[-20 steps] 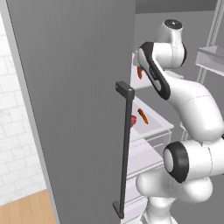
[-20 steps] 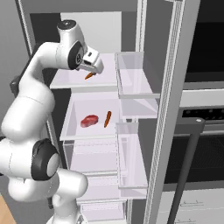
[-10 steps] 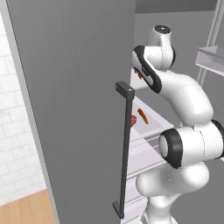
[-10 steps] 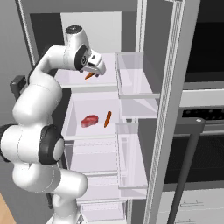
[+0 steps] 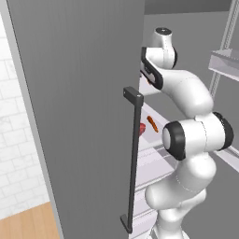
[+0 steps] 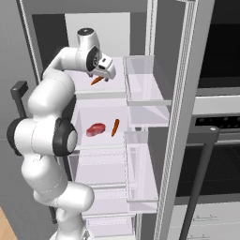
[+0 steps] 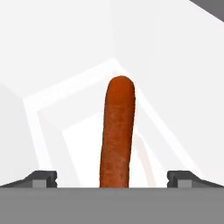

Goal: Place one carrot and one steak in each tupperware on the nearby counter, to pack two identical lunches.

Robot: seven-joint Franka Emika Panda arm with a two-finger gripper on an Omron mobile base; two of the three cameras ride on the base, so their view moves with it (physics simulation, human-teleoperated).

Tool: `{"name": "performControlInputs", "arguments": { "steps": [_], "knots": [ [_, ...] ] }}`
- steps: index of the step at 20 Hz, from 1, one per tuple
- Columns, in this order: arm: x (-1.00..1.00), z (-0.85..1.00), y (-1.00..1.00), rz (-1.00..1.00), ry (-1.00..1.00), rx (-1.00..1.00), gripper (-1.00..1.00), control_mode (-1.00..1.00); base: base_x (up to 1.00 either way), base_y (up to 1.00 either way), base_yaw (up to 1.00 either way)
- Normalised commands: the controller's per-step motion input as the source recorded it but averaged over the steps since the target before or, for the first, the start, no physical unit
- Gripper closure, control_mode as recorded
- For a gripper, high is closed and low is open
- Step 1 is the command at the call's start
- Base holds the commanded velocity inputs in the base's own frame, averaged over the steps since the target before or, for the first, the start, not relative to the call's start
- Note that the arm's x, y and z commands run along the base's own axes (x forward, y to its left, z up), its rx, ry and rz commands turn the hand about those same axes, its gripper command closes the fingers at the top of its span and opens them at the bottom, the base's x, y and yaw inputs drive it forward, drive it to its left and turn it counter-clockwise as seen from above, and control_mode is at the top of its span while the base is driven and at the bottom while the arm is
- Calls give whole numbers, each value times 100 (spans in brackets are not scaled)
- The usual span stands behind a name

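Note:
A fridge stands open in front of me. On its upper shelf (image 6: 89,91) lies an orange carrot (image 6: 96,80). My gripper (image 6: 106,76) reaches down to it, open. In the hand view the carrot (image 7: 117,135) runs lengthwise up the middle, between the two spread fingertips (image 7: 42,177) of the gripper (image 7: 112,177); they do not touch it. One shelf lower lie a red steak (image 6: 95,129) and a second carrot (image 6: 115,127), which the left base view shows as a carrot (image 5: 152,123) and a sliver of steak (image 5: 142,128). The tupperware and the counter are out of view.
The grey fridge door (image 5: 74,116) with its long dark handle (image 5: 133,158) stands open on the left. Clear door bins (image 6: 143,79) hang on the right door. A dark oven (image 6: 220,56) with a bar handle (image 6: 201,173) stands to the right.
The arm has folded and pushed deeper into the fridge. The hand has shifted slightly right over the upper-shelf carrot. The jaws have stayed open.

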Motion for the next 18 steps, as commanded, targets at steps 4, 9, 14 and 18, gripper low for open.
{"name": "performControlInputs", "arguments": {
  "steps": [4, 9, 14, 18],
  "knots": [
    [51, -21, 0, 0, 4, 0, -100, -100, 0, 0, 0],
    [16, -27, 1, 0, 0, 0, 100, -100, 0, 0, 0],
    [0, -30, 0, 0, 0, 0, 100, -100, 0, 0, 0],
    [0, -18, 0, 0, 0, 0, 100, -100, 0, 0, 0]
  ]
}}
